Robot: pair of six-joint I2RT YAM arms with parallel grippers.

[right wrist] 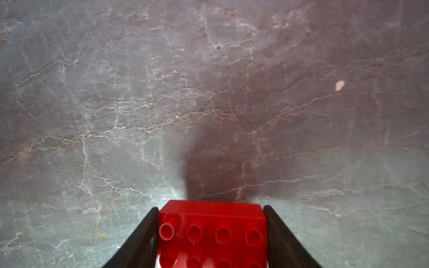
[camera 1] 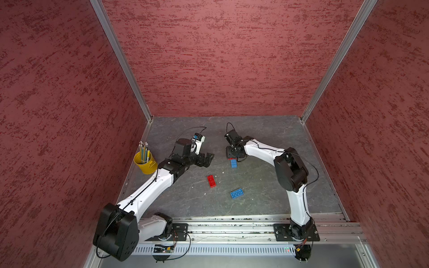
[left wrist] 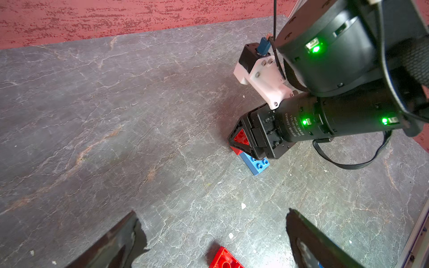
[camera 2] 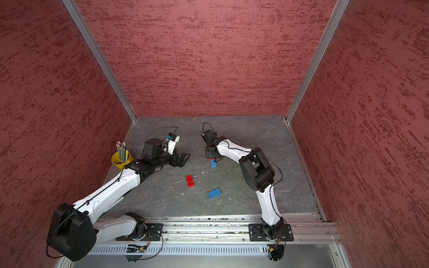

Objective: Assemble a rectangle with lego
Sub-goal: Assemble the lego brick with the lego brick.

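Clamping studded red brick (right wrist: 212,232), right gripper (right wrist: 210,208), veined grey stone tabletop (right wrist: 116,92)

Grey stone-veined table (camera 1: 267,139) (camera 2: 250,139) with scattered bricks and a cup.

A loose red brick (camera 1: 211,181) (camera 2: 190,181) lies studs up near the middle, and a loose blue brick (camera 1: 236,193) (camera 2: 214,193) lies apart from it, nearer the front rail. Farther back sits a second blue brick (camera 1: 233,163) (left wrist: 256,163), with a second red brick (left wrist: 241,137) (right wrist: 211,229) touching its far end; that one is held in the right gripper, and whether it rests on the table cannot be told. A yellow cup (camera 1: 146,163) (camera 2: 121,160) of pencils (camera 1: 144,149) stands at the left edge. White crumbs (camera 1: 222,172) (left wrist: 243,205) dot the surface.
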